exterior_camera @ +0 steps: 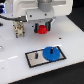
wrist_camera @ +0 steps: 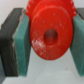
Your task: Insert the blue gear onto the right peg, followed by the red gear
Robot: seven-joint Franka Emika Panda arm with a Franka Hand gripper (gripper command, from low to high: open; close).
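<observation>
Gripper [exterior_camera: 42,26]: boxy white housing, dark underside, black cable trailing off toward the exterior view's left. Fingers [wrist_camera: 9,47] black, blocky; pads [wrist_camera: 22,50] teal, flat-faced, slightly scuffed in wrist view.

A white table [exterior_camera: 15,60] carries a grey plate [exterior_camera: 35,58] with a black frame. A black cable [exterior_camera: 6,17] trails at the exterior view's left, above a small metallic fixture [exterior_camera: 19,29].

No readable text or markings anywhere.
</observation>
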